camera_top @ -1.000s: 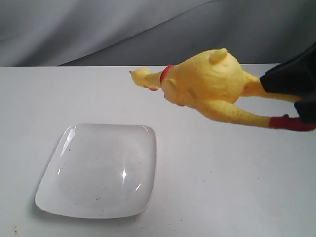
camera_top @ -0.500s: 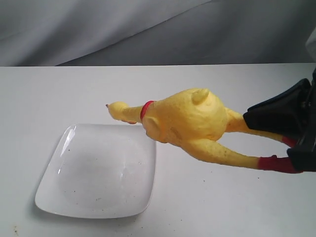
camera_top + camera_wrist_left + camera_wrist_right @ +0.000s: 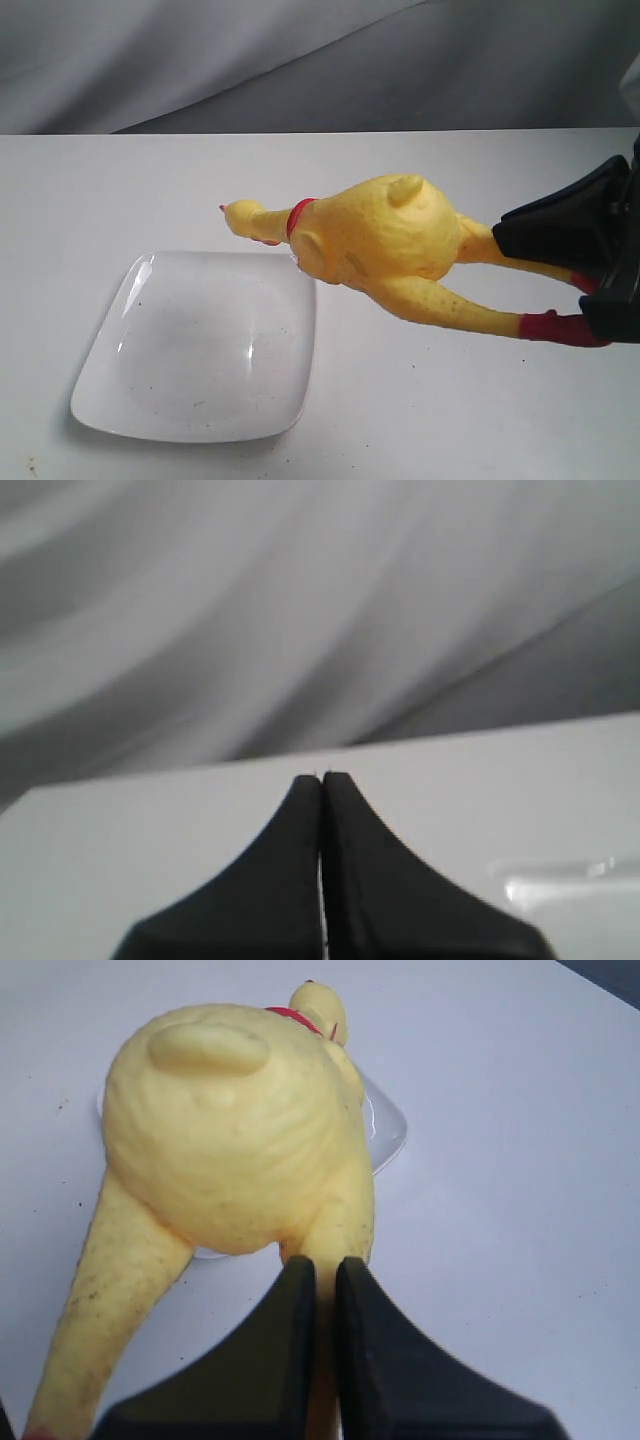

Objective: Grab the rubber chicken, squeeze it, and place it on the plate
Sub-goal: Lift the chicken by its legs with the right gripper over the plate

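A rubber chicken (image 3: 385, 240) hangs level above a white table (image 3: 450, 410), gripped by one leg in the right gripper (image 3: 322, 1275), whose black jaws are clamped tight on that thin yellow limb. The other leg trails free, its red foot (image 3: 555, 328) just beside the gripper. The bird's head points toward the left side. Its body sits over the far right corner of the plate (image 3: 200, 345), which lies bare on the table. Nothing stands between toy and plate. The tabletop around them is open up to its far edge, where a grey cloth (image 3: 300, 60) hangs. The left gripper (image 3: 322, 780), jaws pressed together and empty, is over the table.
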Controlling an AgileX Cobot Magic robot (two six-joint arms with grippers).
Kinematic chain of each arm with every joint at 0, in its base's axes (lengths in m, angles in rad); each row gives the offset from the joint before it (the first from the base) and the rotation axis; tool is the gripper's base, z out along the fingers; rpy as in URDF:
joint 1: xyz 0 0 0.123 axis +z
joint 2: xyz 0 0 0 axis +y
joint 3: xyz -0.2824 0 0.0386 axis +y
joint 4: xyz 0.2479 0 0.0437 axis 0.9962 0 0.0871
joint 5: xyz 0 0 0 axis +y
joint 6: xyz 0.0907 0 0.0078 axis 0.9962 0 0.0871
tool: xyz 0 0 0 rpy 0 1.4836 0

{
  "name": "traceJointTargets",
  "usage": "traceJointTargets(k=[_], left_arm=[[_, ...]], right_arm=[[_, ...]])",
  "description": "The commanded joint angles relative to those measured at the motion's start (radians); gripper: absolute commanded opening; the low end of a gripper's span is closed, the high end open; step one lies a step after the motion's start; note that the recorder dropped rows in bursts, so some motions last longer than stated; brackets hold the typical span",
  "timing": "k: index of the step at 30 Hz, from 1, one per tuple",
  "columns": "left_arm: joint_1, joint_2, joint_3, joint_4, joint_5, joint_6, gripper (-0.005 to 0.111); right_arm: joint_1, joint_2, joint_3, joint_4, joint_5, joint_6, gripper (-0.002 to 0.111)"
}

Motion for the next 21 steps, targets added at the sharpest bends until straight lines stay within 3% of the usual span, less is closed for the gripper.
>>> traceJointTargets(k=[1, 9, 15, 21], left_arm=[[0.002, -0.003, 0.005, 0.009, -0.286, 0.001, 0.000], [0.002, -0.003, 0.005, 0.009, -0.522, -0.028, 0.000], [0.002, -0.003, 0.005, 0.018, -0.534, -0.498, 0.000], [0.002, -0.003, 0.005, 0.247, -0.534, -0.641, 0.000]], right_arm=[[0.004, -0.010, 0.000, 0.032, -0.025, -0.012, 0.000], [0.004, -0.010, 0.000, 0.037, -0.025, -0.012, 0.000], [0.004, -0.010, 0.000, 0.046, -0.025, -0.012, 0.000], [0.004, -0.010, 0.000, 0.050, -0.025, -0.012, 0.000]])
